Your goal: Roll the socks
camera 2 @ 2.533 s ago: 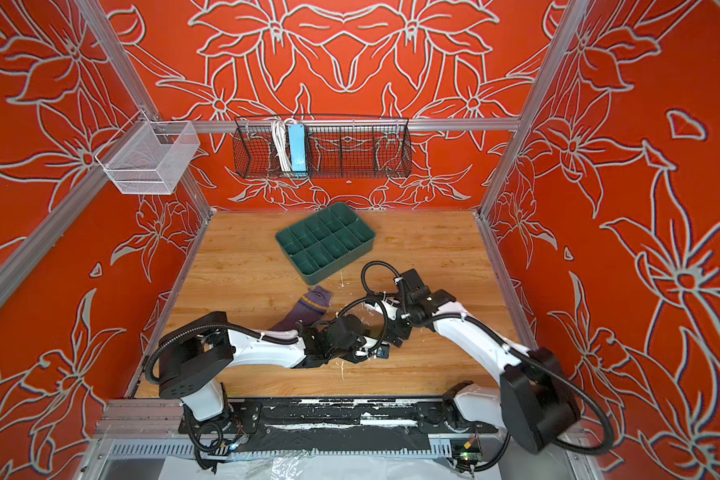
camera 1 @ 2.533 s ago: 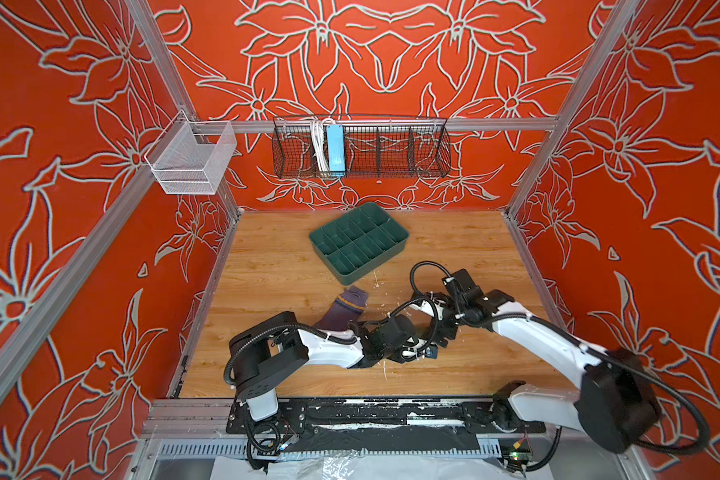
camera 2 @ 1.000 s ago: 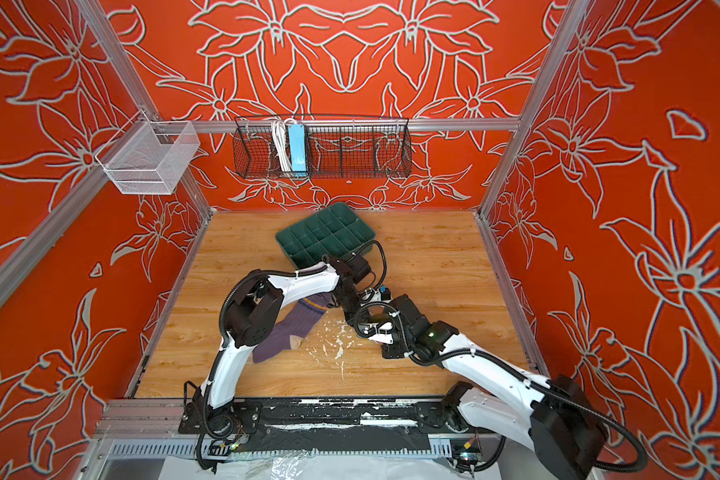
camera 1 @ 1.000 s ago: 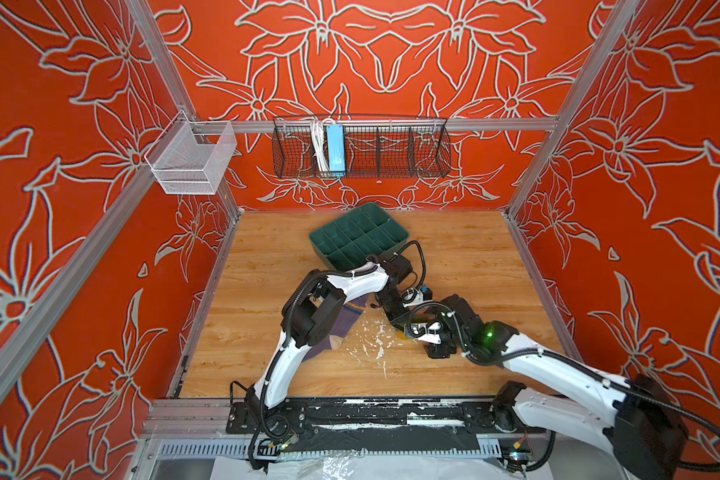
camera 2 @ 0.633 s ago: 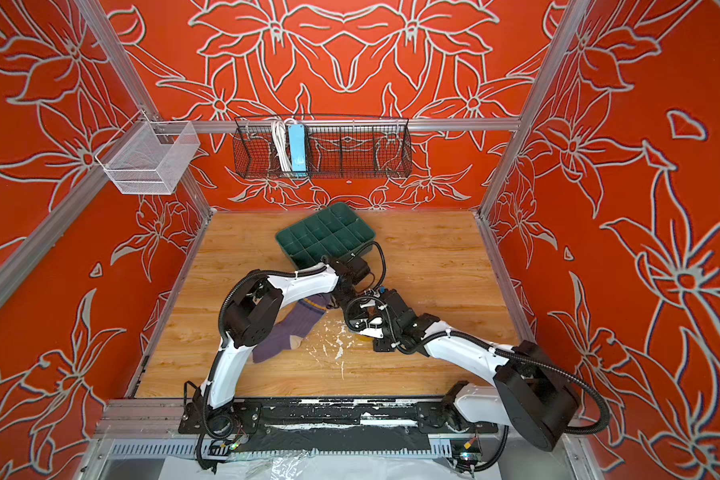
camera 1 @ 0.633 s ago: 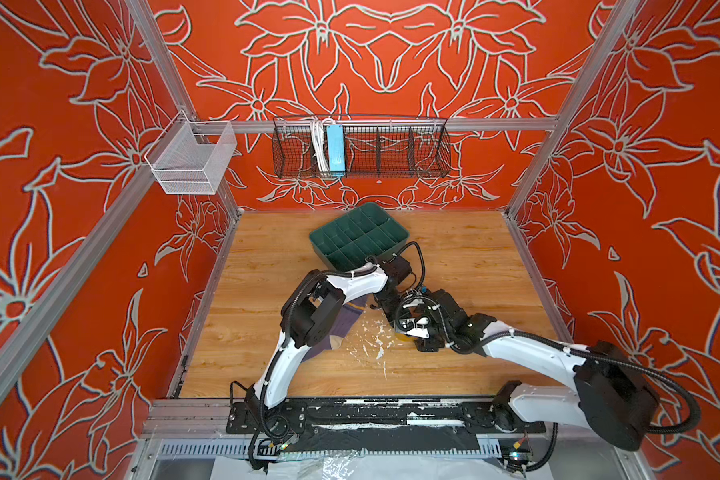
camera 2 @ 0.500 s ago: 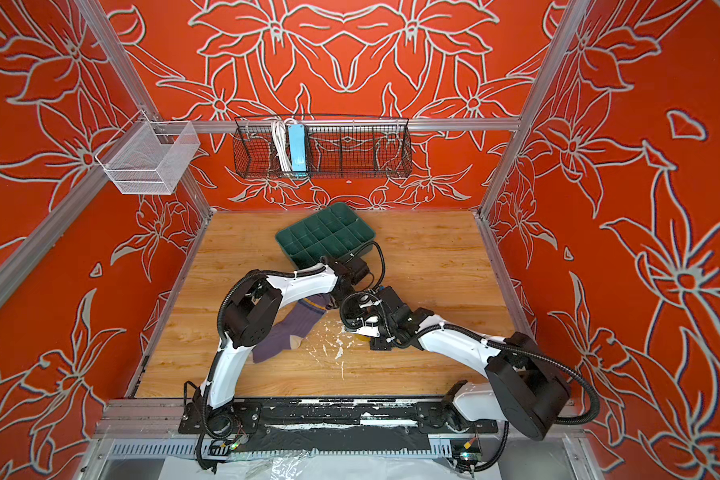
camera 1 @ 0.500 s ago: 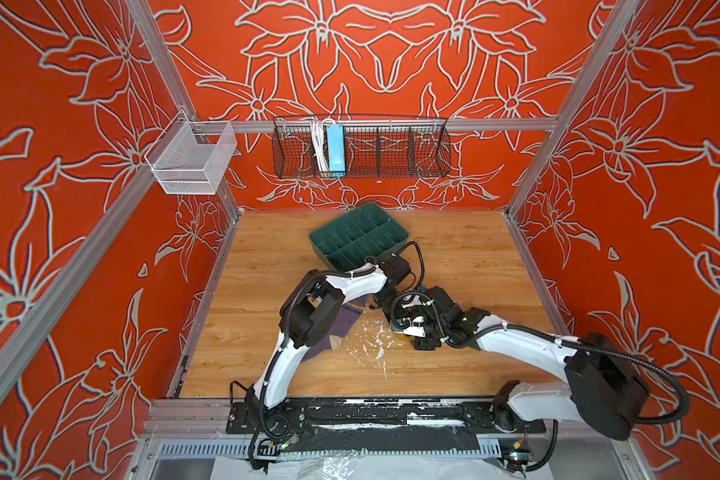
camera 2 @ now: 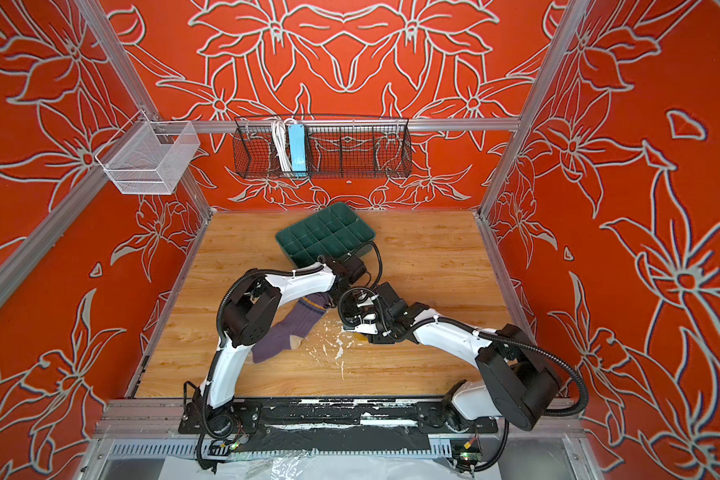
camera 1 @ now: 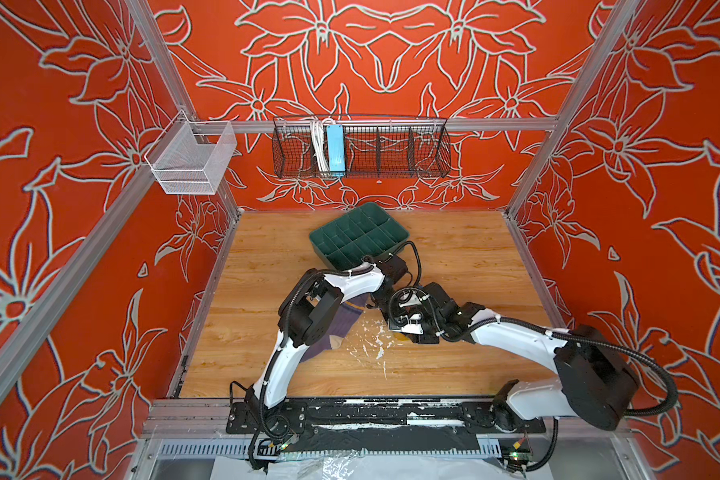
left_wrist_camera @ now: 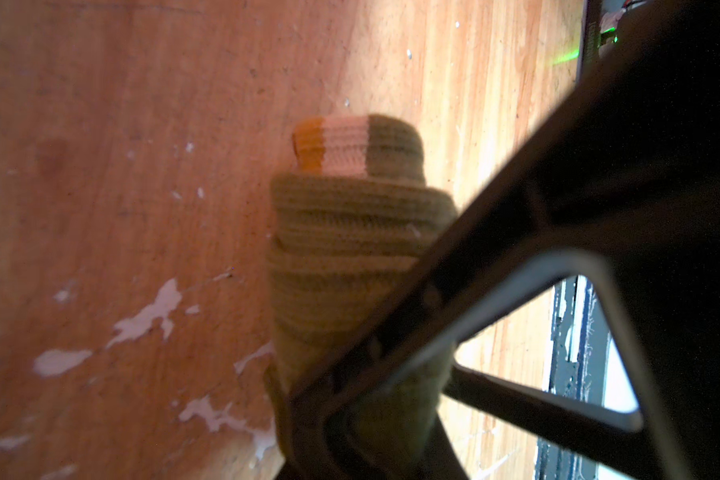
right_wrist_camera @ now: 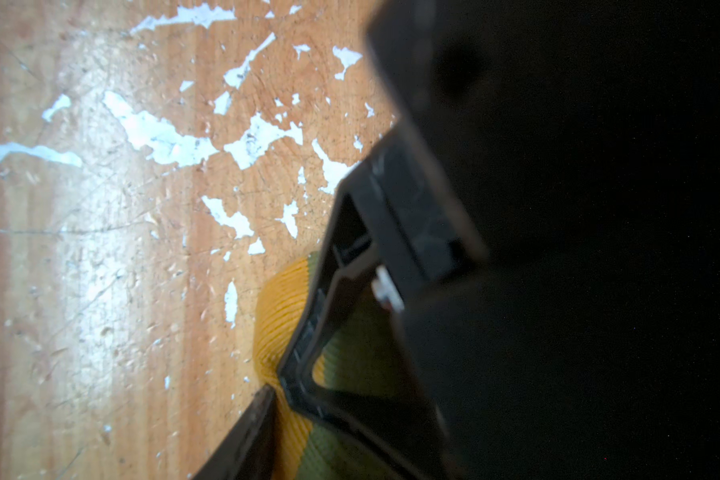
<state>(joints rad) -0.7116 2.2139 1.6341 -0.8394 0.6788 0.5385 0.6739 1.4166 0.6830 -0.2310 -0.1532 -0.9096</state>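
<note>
Left arm point(camera 1: 283, 361) rises off the front rail with its elbow bent high over the left-centre of the counter point(camera 1: 454, 257). Its white forearm runs right toward the green divided tray point(camera 1: 358, 237), and the wrist folds down so the left tool point(camera 1: 382, 300) points at mid-counter. Right arm point(camera 1: 516, 340) comes from the front-right base, big black joint low on the right, forearm stretched left and nearly level. The right tool point(camera 1: 398, 328) sits just beside the left tool at centre. Left tool is narrow, clamped on the olive sock point(left_wrist_camera: 350, 249). Left wrist view shows it rolled into a tight bundle of stacked layers, an orange and cream striped end poking past the roll, one dark finger point(left_wrist_camera: 391, 316) crossing it. In the right wrist view the right tool's fingers point(right_wrist_camera: 391, 208) sit on either side of the roll's orange end, jaws partway in; can't tell if they actually pinch it. The roll is low at the counter surface, contact unclear. In a top view only a small yellow-orange bit of the olive sock shows under the tools. Purple sock point(camera 2: 304, 320) lies flat and unrolled on the counter left of the tools, partly under the left arm's elbow, yellow-striped cuff toward the tools, toe toward front-left. Chipped white patches point(camera 1: 366, 345) lie between the purple sock and the tools. The tray sits at back centre, just behind the left wrist.
</note>
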